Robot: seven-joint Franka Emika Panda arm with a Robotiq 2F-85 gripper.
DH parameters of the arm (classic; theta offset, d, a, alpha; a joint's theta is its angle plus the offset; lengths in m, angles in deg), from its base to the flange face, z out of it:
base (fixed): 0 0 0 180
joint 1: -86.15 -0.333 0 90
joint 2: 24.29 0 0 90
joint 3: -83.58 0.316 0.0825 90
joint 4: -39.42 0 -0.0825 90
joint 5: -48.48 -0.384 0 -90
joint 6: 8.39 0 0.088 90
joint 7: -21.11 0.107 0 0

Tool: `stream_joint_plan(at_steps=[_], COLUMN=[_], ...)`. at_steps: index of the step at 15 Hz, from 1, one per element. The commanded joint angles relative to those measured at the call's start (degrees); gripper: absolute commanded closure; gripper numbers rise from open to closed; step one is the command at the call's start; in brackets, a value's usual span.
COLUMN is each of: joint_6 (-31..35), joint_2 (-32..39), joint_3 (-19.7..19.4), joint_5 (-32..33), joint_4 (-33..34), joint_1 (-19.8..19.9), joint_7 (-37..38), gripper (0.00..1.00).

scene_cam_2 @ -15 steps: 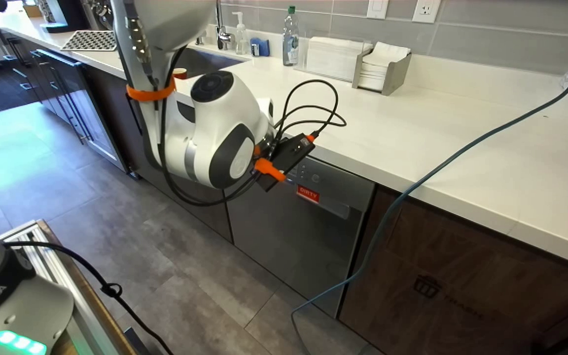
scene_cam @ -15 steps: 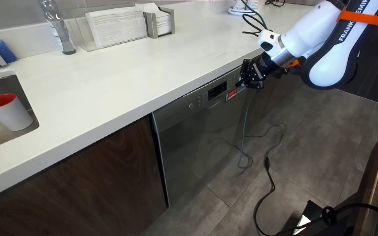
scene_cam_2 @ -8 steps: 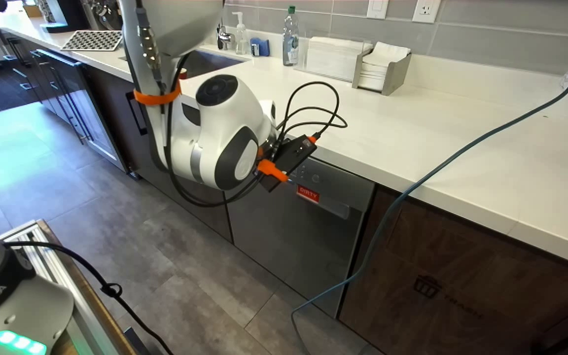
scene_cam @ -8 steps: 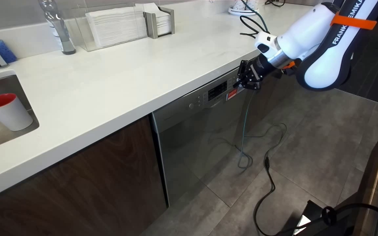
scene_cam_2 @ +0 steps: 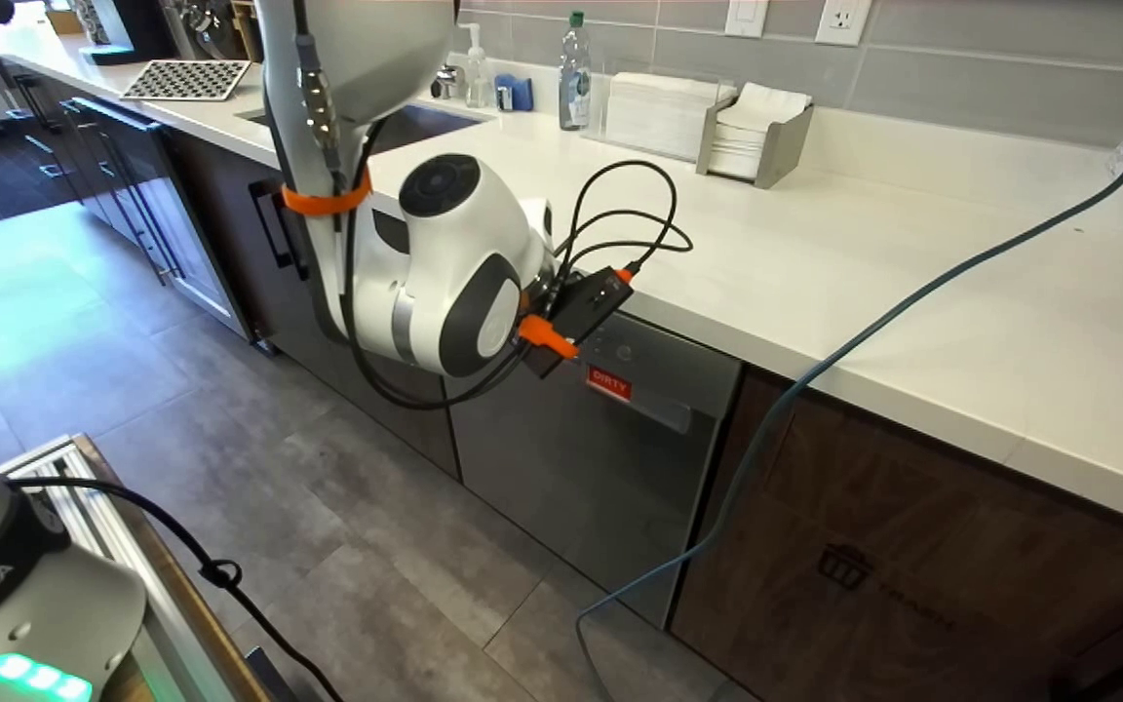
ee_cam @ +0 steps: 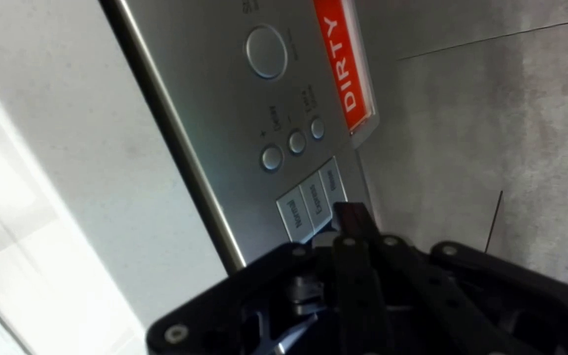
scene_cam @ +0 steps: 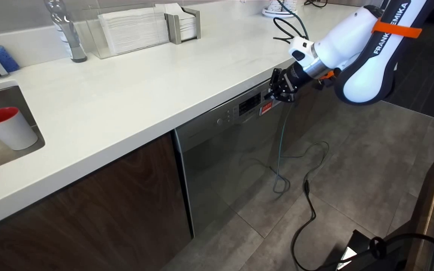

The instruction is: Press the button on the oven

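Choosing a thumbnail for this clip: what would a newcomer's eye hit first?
Probably the white-and-black robot arm, with its bright orange strap, by the counter's front edge in both exterior views. Next, the red DIRTY sign on the upper front of the dishwasher. In the wrist view, the dark end effector looms at the bottom, its tip appearing close to the Express key.
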Motion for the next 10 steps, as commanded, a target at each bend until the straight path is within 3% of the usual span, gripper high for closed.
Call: stream_joint_plan(at_steps=[1,10], joint_6=[1.67,1.77], joint_2=[1.71,2.39], joint_3=[-1.8,-2.31], joint_5=[0.91,0.84], joint_4=[1.77,2.44], joint_1=[-1.44,-1.85], joint_7=[1.87,2.89], gripper=[1.0,1.0])
